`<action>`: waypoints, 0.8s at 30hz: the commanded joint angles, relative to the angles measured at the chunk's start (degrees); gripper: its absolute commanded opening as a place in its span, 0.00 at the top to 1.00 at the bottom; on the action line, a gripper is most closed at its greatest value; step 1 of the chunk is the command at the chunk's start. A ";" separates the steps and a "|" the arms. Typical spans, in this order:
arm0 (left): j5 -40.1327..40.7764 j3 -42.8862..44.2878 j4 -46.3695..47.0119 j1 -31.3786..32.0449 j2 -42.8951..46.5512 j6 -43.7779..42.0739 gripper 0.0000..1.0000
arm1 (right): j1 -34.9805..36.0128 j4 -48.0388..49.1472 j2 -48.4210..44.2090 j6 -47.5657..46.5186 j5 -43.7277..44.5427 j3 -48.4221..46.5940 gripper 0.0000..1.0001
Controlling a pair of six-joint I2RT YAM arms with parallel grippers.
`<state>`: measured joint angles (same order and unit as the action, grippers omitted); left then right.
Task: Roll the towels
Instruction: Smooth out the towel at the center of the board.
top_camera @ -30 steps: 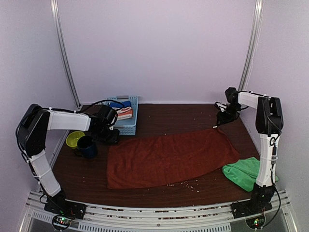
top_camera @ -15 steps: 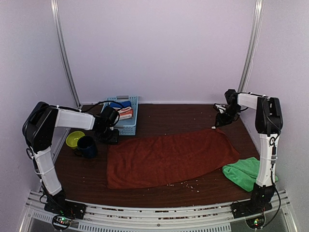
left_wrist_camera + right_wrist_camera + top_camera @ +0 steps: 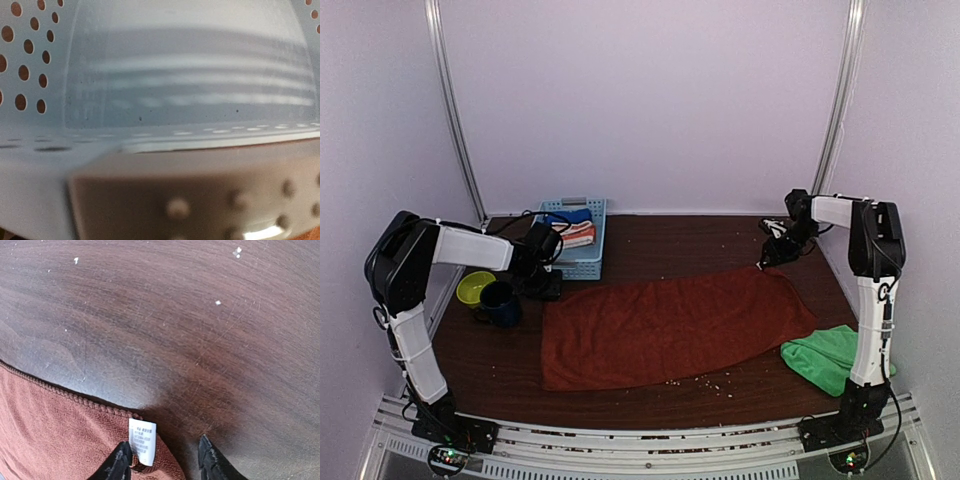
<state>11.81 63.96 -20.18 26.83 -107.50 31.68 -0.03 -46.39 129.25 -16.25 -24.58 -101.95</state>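
The rust towel (image 3: 670,325) lies spread flat across the middle of the table. Its far right corner with the small white tag (image 3: 142,441) shows in the right wrist view. My right gripper (image 3: 768,256) is open, low over that corner. Its fingertips (image 3: 120,460) stand either side of the tag and corner, with the towel (image 3: 60,435) under the left one. The green towel (image 3: 830,355) lies crumpled at the front right. My left gripper (image 3: 543,282) sits low by the basket's front, just off the towel's far left corner. Its jaws cannot be read.
A blue perforated basket (image 3: 582,264) at the back left holds a blue cloth (image 3: 570,215) and a striped cloth (image 3: 578,236). Its wall (image 3: 175,75) fills the blurred left wrist view. A dark mug (image 3: 502,303) and a yellow-green bowl (image 3: 473,287) stand left of the towel. Crumbs dot the table.
My right gripper has moved forward and left, down to the rust towel's tagged corner. My left gripper has shifted slightly forward beside the basket. The towels have not moved.
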 commanded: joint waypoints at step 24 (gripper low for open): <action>11.86 0.46 -0.24 -0.97 10.60 -5.64 1.00 | -0.15 2.75 -8.76 -0.45 2.50 0.30 1.00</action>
<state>20.49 63.88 -19.57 26.74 -97.43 27.88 -0.03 -43.05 122.15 -16.34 -20.08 -101.62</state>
